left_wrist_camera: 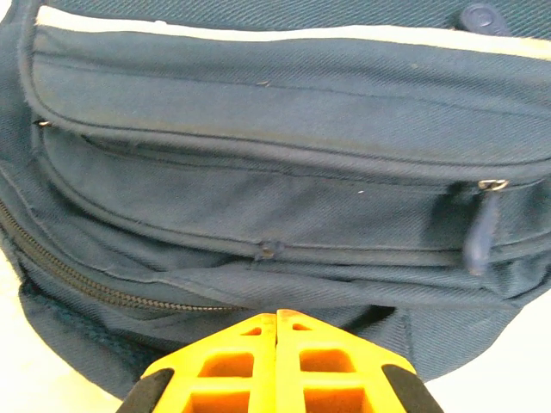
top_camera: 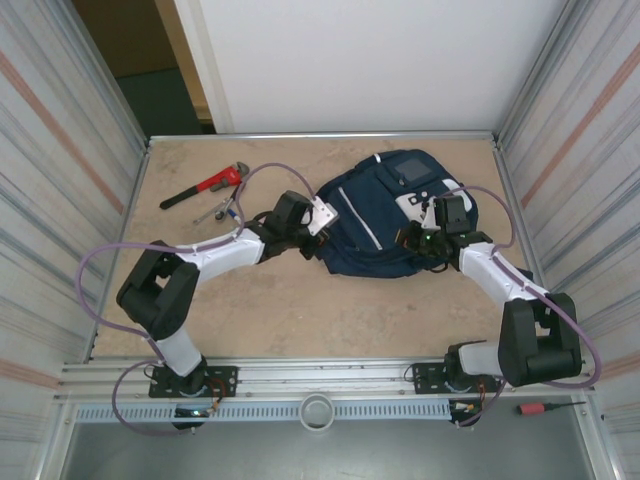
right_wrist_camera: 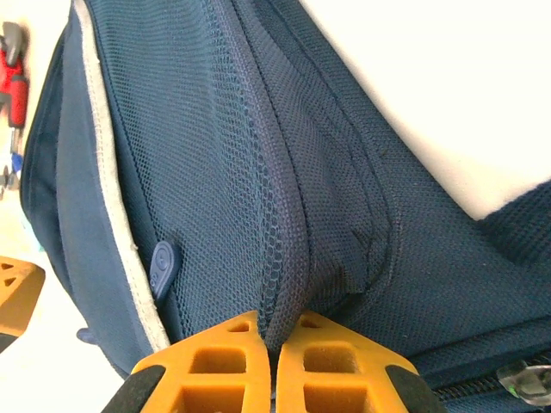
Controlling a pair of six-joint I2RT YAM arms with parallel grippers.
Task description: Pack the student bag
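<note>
Mid-table, right gripper (right_wrist_camera: 277, 331) pinches a mesh fold of the student bag (top_camera: 375, 225); left gripper (left_wrist_camera: 275, 320), jaws pressed together, touches its left side.

I see my left gripper (top_camera: 325, 225) against one flank of the student bag (top_camera: 380, 215) and my right gripper (top_camera: 415, 240) pinching a fold near its middle. A red wrench (top_camera: 205, 186) lies well outside the left gripper.
</note>
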